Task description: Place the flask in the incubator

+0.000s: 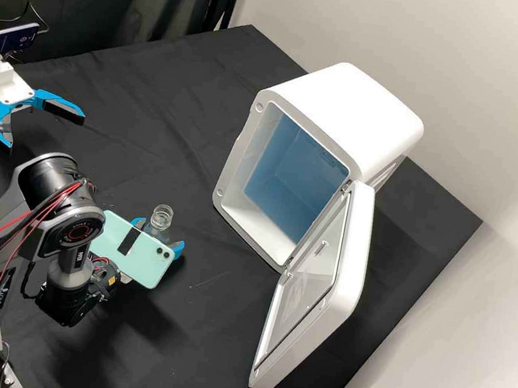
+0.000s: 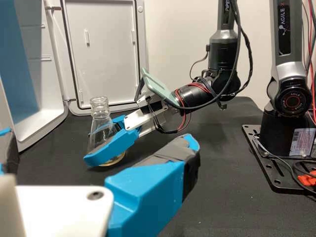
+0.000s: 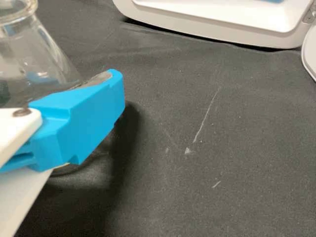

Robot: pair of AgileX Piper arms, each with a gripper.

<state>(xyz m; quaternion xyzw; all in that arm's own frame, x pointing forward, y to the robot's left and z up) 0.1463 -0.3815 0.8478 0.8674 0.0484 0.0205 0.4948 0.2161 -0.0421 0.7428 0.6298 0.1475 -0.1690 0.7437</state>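
Where the right gripper [image 1: 158,235] sits low on the bench [image 1: 155,107], its two blue fingers close around the flask [image 1: 162,215], one on each side of the cone's lower part. In the right wrist view the near finger [image 3: 79,113] has its grey pad against the glass [image 3: 29,44]. From the left wrist view the other finger [image 2: 111,145] crosses in front of the flask [image 2: 101,126], which is upright with its base at the bench surface. The flask is clear glass with an open mouth. A faint yellowish tint shows at its bottom, but I cannot tell if it is liquid. A mint phone [image 1: 133,256] is fixed on the right arm's wrist, just behind the gripper.

The flask is outside the incubator [image 1: 349,110], near its open front and towards the arm's side. The incubator is a white box with pale blue inner walls [image 1: 289,166], its opening turned towards the flask. Its door [image 1: 339,264] is swung fully out on the hinge side, inner face showing.

The left gripper [image 1: 42,128] hangs above the bench at the far edge, well apart from the flask, fingers spread wide and holding nothing.
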